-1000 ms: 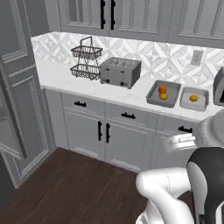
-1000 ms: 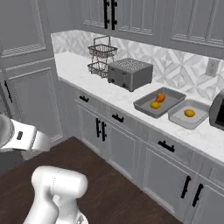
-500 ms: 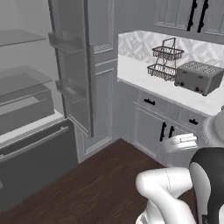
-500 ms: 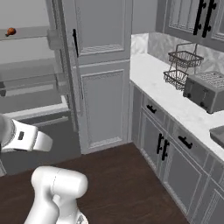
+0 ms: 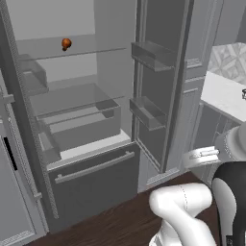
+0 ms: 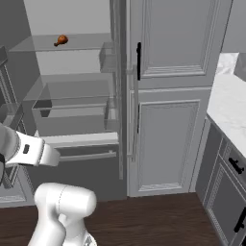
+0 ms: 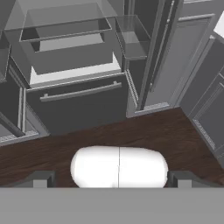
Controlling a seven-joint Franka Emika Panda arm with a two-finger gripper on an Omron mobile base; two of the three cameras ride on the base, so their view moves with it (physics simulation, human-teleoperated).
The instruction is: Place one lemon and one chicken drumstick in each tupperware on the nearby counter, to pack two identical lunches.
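A brown chicken drumstick [image 5: 66, 44] [image 6: 61, 40] lies on the upper glass shelf of the open fridge, far above and ahead of the hand. The white marble counter [image 5: 225, 95] [image 6: 231, 109] shows as a strip at the right edge. The tupperware and the lemons are out of view. In the hand view my gripper [image 7: 113, 179] points down at the dark wood floor in front of the fridge. Its fingertips [image 7: 41, 178] stand wide apart, so it is open with nothing held.
The fridge door [image 5: 158, 81] stands open with bins on its inner side. A grey freezer drawer [image 5: 91, 168] with a long handle sits below the glass shelves and crisper [image 6: 72, 115]. A tall grey cabinet [image 6: 168, 96] stands between fridge and counter.
The base has turned left, so both base views swung from the counter with toaster and trays to the open fridge. The things themselves have not moved.
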